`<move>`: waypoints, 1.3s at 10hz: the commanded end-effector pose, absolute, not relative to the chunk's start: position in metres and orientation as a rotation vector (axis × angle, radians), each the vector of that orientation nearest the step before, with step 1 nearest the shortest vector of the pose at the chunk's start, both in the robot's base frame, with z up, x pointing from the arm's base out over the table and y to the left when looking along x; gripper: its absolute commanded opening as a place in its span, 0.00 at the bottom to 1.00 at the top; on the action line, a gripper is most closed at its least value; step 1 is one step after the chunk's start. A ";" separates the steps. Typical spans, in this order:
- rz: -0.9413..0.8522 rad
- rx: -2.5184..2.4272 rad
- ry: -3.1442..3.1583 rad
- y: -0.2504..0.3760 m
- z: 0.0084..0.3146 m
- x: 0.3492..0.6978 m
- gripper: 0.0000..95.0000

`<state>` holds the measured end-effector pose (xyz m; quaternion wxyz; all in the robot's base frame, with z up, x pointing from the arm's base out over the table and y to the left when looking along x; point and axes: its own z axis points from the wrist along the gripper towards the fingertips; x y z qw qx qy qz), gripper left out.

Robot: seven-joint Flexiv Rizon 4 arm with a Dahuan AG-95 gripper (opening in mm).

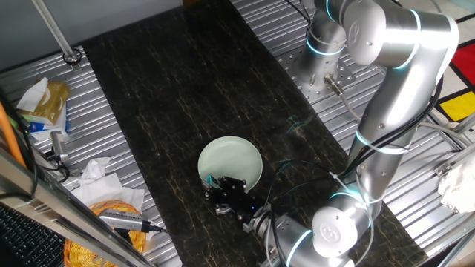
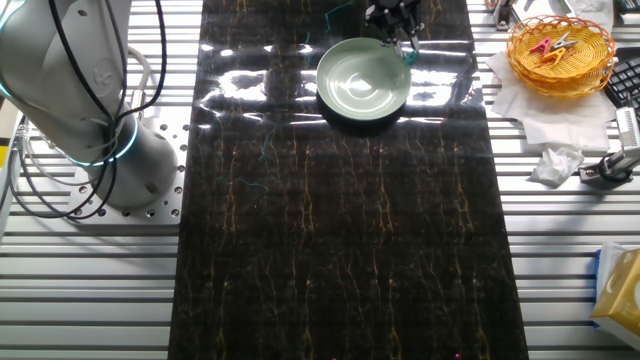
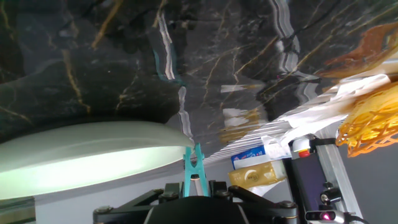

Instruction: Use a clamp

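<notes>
The clamp [image 3: 193,163] is a small teal clip that stands upright between my black fingers in the hand view. Its two prongs point at the right end of the rim of the pale green round plate [image 3: 81,158]. My gripper [image 3: 194,186] is shut on the clamp. In one fixed view the gripper [image 1: 226,194] hangs low at the plate's [image 1: 230,165] near rim, and a bit of the teal clamp [image 1: 211,180] shows at that rim. In the other fixed view the gripper [image 2: 393,18] is at the far side of the plate [image 2: 362,80], with the clamp [image 2: 408,55] by the rim.
The plate stands on a dark marbled mat [image 2: 340,230]. A wicker basket [image 2: 560,45] with coloured clips sits on white tissue to the right. A yellow box [image 2: 620,290] and a crumpled tissue [image 2: 555,165] lie on the ribbed metal table. The arm's base [image 2: 110,150] stands at the left.
</notes>
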<state>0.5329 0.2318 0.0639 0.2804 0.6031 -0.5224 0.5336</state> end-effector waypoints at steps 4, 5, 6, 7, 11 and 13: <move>1.434 1.611 -1.405 0.225 0.053 0.537 0.20; 1.436 1.606 -1.402 0.225 0.053 0.537 0.40; 1.431 1.603 -1.399 0.226 0.053 0.537 0.40; 1.430 1.603 -1.395 0.226 0.053 0.537 0.40; 1.424 1.599 -1.392 0.229 0.055 0.539 0.40; 1.422 1.601 -1.389 0.233 0.059 0.541 0.40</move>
